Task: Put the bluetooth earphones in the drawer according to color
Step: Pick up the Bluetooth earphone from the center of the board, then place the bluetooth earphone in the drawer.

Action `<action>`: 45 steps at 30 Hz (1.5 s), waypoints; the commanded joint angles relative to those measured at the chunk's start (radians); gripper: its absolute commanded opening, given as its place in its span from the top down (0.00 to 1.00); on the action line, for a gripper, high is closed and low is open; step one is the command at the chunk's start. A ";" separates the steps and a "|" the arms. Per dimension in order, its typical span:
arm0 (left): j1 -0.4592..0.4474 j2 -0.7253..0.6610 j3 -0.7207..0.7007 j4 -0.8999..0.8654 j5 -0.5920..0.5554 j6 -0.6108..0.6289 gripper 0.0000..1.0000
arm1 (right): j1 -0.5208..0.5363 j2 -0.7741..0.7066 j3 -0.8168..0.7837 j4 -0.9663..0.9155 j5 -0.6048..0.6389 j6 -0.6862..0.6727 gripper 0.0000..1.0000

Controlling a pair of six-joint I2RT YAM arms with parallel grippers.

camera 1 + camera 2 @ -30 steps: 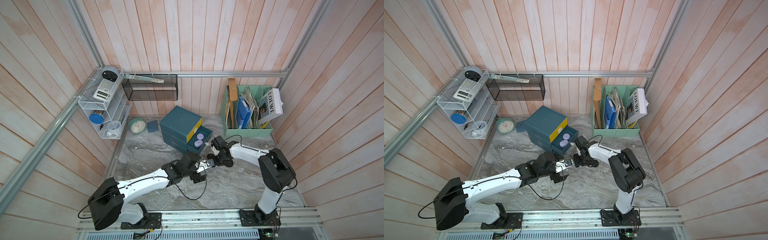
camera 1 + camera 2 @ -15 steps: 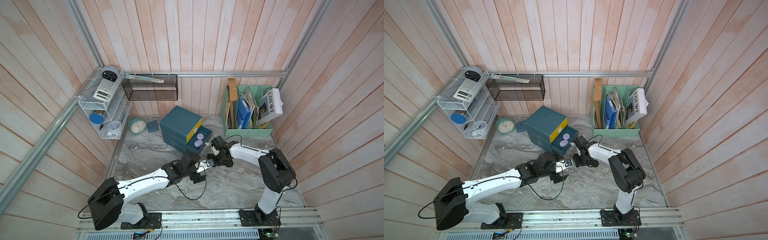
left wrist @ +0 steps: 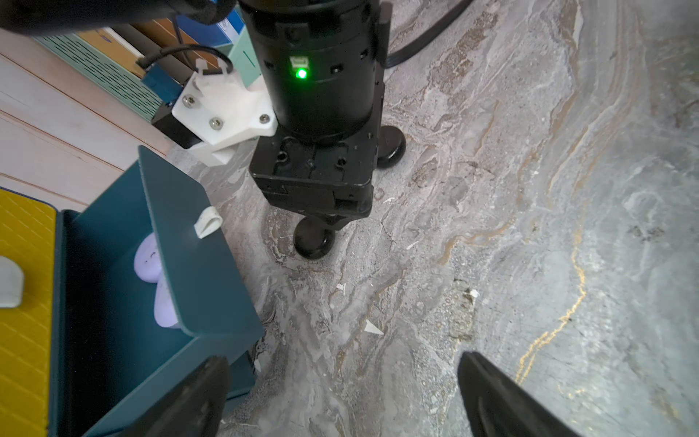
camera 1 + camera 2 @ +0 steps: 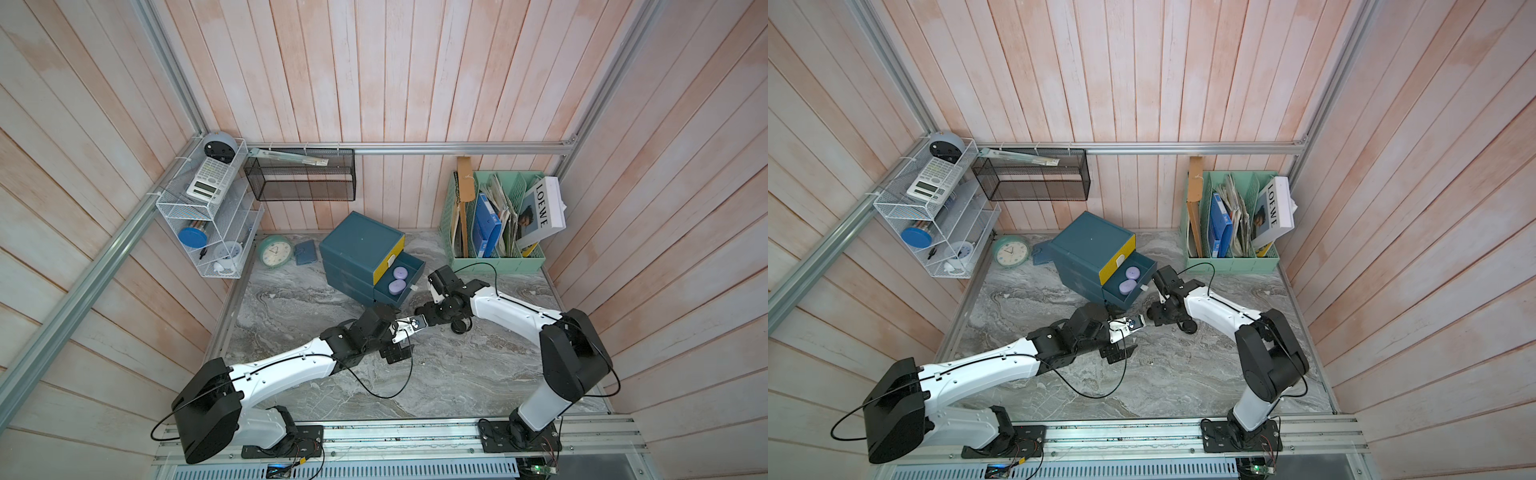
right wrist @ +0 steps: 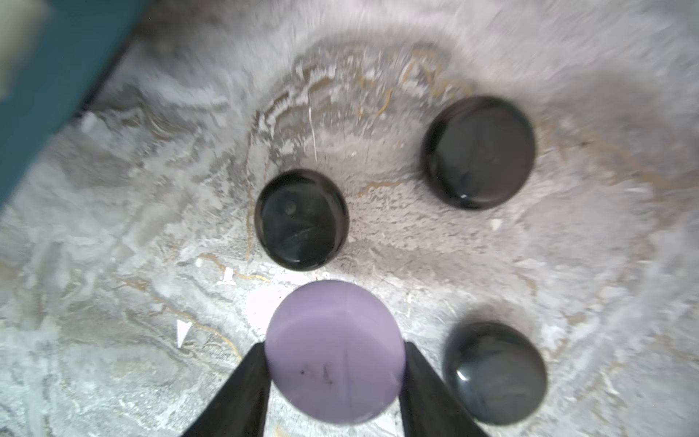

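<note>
The drawer (image 4: 361,249) is a teal cabinet at the back of the marble table. Its middle tray stands pulled out with two lilac bluetooth earphones (image 4: 400,273) (image 4: 397,286) inside, also seen in the left wrist view (image 3: 145,261). My right gripper (image 5: 334,348) is shut on a third lilac case (image 5: 334,374), just right of the open tray. Three black cases (image 5: 301,219) (image 5: 478,151) (image 5: 495,372) lie on the marble around it. My left gripper (image 3: 342,361) hangs open over bare marble by the tray's front corner, facing the right gripper's body (image 3: 317,170).
A mint file rack (image 4: 494,232) with books stands at the back right. A mint clock (image 4: 274,250) and a small blue wallet (image 4: 305,252) lie left of the cabinet. A white wire shelf (image 4: 208,216) and a black mesh basket (image 4: 299,174) hang on the walls.
The right jaws have narrowed a little onto the lilac case. The right arm has lifted it a little, while the left arm has hardly moved.
</note>
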 commanded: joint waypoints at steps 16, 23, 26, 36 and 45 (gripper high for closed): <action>0.124 -0.153 0.010 0.124 -0.012 -0.112 0.00 | -0.003 -0.129 0.022 0.044 0.088 0.005 1.00; 0.154 -0.185 -0.006 0.157 -0.012 -0.120 0.00 | -0.003 -0.171 0.025 0.153 0.072 0.006 1.00; 0.161 -0.197 -0.011 0.166 -0.021 -0.122 0.00 | -0.003 -0.184 0.025 0.210 0.062 0.004 1.00; 0.210 -0.216 -0.009 0.183 -0.022 -0.156 0.00 | -0.003 -0.207 0.025 0.347 0.012 -0.001 1.00; 0.254 -0.215 -0.003 0.177 -0.054 -0.157 0.00 | -0.001 -0.140 0.110 0.384 -0.075 -0.004 1.00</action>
